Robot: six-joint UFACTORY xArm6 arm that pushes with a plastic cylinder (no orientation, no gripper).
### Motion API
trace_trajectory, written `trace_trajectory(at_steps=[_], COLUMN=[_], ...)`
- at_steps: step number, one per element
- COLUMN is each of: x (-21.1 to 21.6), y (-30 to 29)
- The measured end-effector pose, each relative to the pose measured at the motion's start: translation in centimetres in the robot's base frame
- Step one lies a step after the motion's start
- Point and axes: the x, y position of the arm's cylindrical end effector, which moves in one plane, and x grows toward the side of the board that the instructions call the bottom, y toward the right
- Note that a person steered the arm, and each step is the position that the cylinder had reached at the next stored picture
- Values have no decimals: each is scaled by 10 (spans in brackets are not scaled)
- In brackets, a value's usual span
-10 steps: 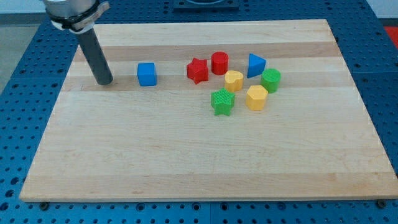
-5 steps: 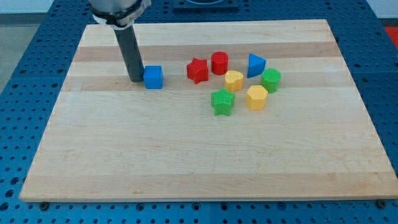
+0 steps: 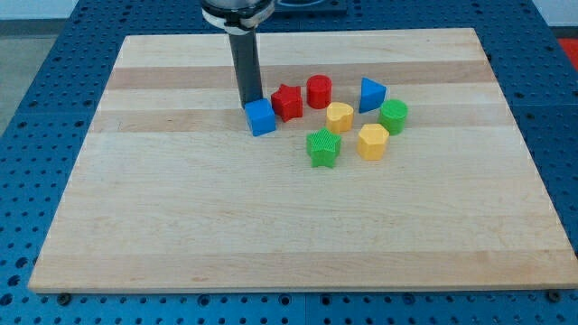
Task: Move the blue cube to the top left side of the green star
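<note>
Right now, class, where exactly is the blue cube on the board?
The blue cube sits left of centre in the view's upper half, touching the red star at its upper right, with my tip against its top-left edge.

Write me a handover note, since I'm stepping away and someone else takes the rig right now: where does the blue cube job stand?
My tip sits at the blue cube, on its upper-left side in the view, apparently touching.
The blue cube lies just left of the red star, close to or touching it, and up-left of the green star, with a gap between them.
Done: the cube is on the correct side of the green star.
Left: perhaps a short nudge down-right to close that gap, avoiding the red star.
</note>
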Motion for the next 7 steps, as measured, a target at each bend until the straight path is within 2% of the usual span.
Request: trace_trajectory(at_steps=[4,6,7], x=[11,-29,-43], y=[-3,-18,-5])
